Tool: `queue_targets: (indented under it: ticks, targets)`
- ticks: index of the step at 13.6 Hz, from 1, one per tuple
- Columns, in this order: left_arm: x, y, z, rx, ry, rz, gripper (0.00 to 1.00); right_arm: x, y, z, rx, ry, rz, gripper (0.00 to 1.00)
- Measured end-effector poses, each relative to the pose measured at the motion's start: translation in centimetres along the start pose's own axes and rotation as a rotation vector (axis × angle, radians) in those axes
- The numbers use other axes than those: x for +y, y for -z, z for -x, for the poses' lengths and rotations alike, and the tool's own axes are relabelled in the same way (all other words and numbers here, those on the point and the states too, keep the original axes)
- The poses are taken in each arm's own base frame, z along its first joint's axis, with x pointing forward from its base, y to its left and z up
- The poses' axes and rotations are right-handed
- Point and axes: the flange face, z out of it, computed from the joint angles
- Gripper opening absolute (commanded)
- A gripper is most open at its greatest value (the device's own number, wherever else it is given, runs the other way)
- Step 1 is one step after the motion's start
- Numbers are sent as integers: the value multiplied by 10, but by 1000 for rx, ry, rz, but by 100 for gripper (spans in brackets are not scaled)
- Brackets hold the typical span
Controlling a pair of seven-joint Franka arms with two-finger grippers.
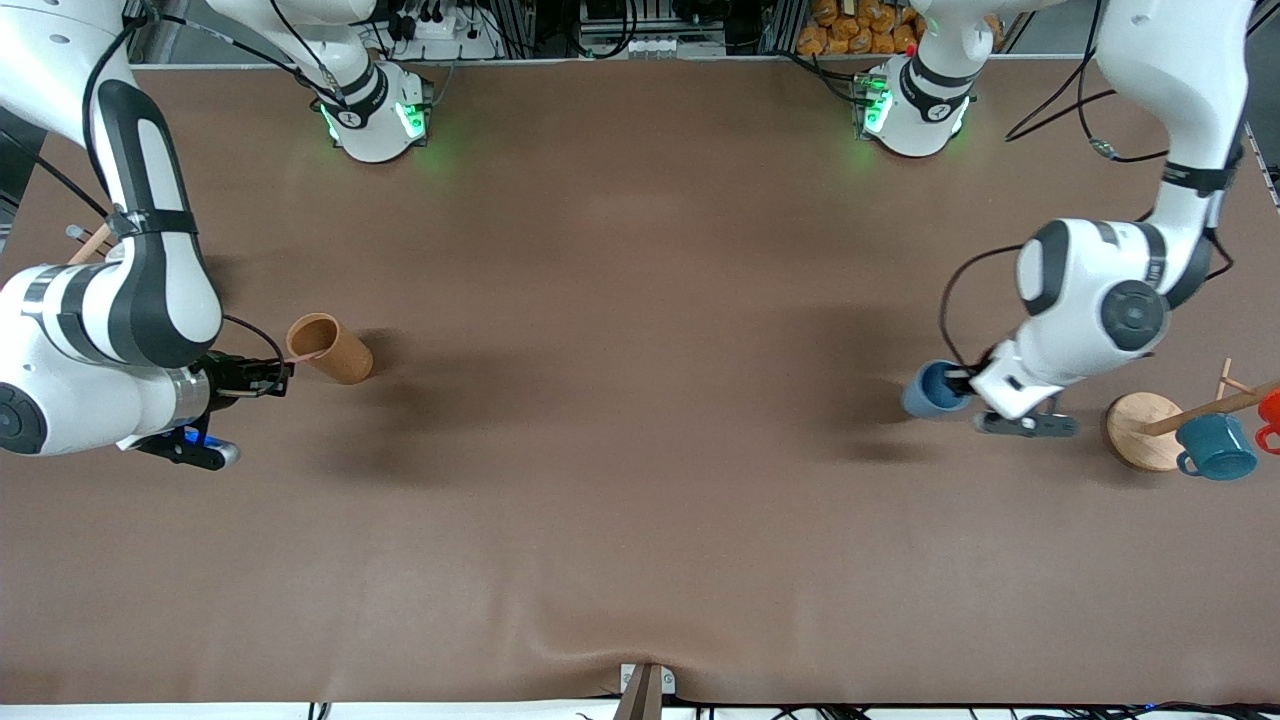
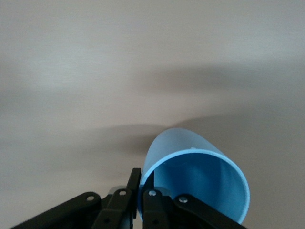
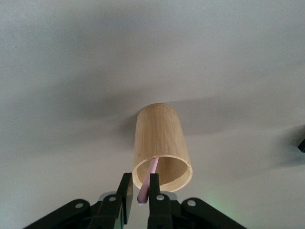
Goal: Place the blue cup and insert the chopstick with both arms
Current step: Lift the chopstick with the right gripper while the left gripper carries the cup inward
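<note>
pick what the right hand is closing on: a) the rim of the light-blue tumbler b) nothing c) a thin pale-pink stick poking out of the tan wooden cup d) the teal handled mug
c: the right hand is closing on the thin pale-pink stick, whose other end sits inside the tan wooden cup; the light-blue tumbler is in the left hand.

We count two arms, one blue cup (image 1: pixel 932 390), one tan cup (image 1: pixel 331 347), one pink chopstick (image 3: pixel 147 182), one teal handled mug (image 1: pixel 1216 447), one red mug (image 1: pixel 1270 415) and one round wooden stand (image 1: pixel 1143 430).
</note>
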Motion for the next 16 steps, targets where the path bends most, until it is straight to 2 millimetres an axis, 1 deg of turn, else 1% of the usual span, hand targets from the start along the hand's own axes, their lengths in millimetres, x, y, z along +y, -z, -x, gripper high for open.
queue_targets:
  ticks: [1, 3, 5, 8, 10, 11, 13, 14, 16]
  targets:
    - [36, 6, 4, -2, 5, 11, 0, 0, 0, 0, 0, 0, 0, 7]
    - [106, 13, 16, 1, 34, 33, 0, 1, 0, 0, -2, -1, 0, 0]
    - [158, 14, 31, -5, 63, 42, 0, 3, 1, 2, -12, -4, 2, 0]
    - [227, 1, 55, -5, 143, 51, 0, 3, 7, 8, -20, -2, 4, 0]
    - [261, -12, 68, 0, 187, 69, 0, 2, 19, 18, -32, 3, 8, 0]
    - [278, -20, 75, 0, 210, 78, 0, 2, 30, 26, -39, 6, 11, 0]
    - [308, -32, 88, -7, 251, 93, 0, -3, 62, 48, -53, 8, 20, 0]
    - [320, -37, 93, -10, 261, 96, 0, -10, 79, 61, -53, 6, 27, 0]
    - [340, -47, 100, 11, 269, 78, 0, -29, 112, 87, -32, 14, 41, 0]
